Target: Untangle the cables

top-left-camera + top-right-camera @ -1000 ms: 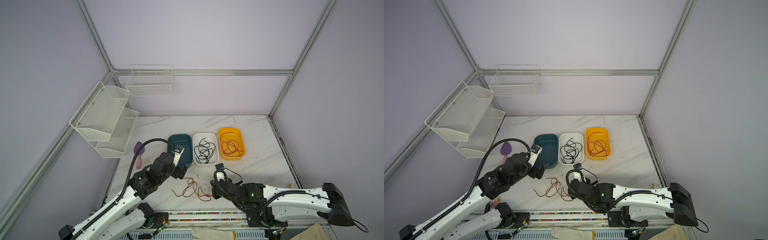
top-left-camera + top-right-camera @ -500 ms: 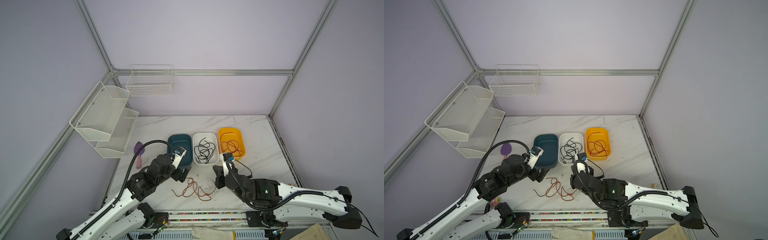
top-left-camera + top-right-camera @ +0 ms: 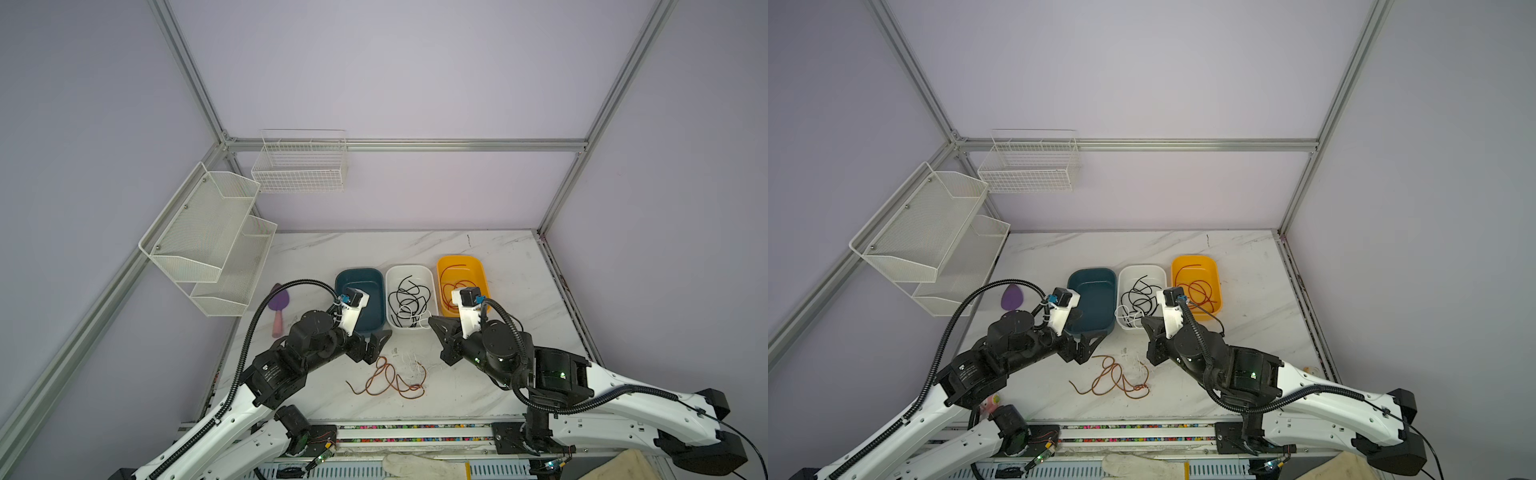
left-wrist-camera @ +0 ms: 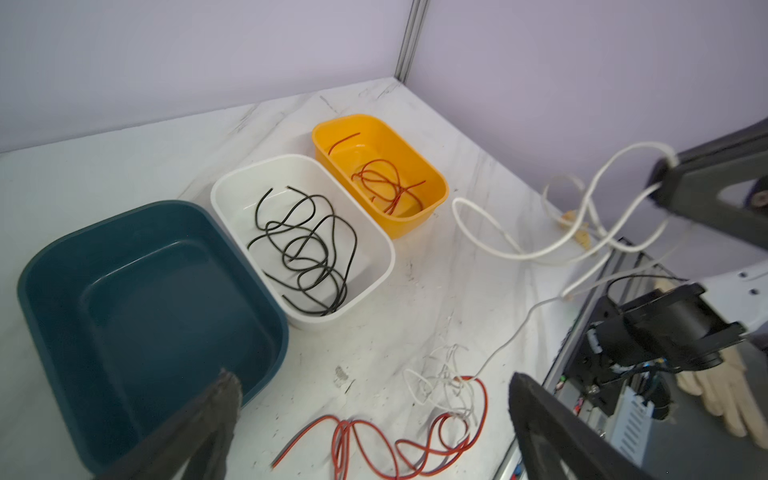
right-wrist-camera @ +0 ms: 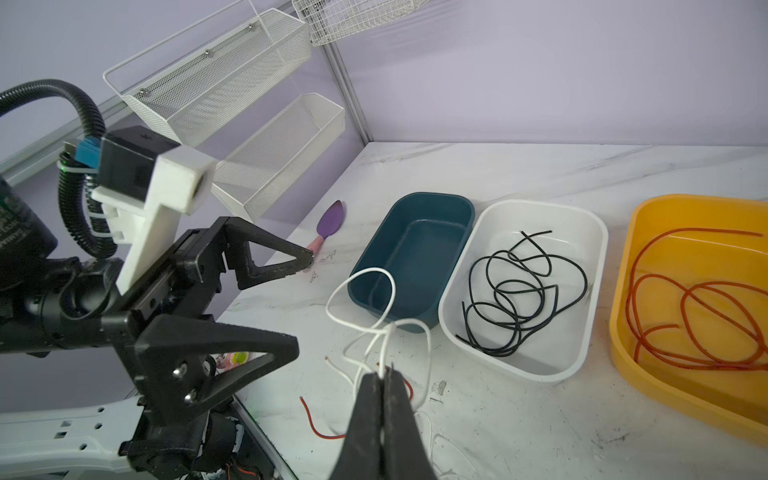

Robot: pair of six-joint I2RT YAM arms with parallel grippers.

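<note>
Left to right: the left gripper (image 3: pixel 376 347), jaws wide and holding nothing, hovers by an empty dark teal plastic tub (image 3: pixel 359 271); a white plastic tub (image 3: pixel 409 267) holds coiled black cables (image 3: pixel 409 299), an orange-yellow plastic tub (image 3: pixel 459 257) red-brown cables (image 3: pixel 451 286). The right wrist view, plainer than both top views, shows the right gripper (image 5: pixel 382 376) pinched shut on a looping thin white cable (image 5: pixel 388 328). A red-brown cable tangle (image 3: pixel 388 376) lies between the grippers near the front edge of the marble table (image 3: pixel 374 249); bare marble stretches behind the tubs.
</note>
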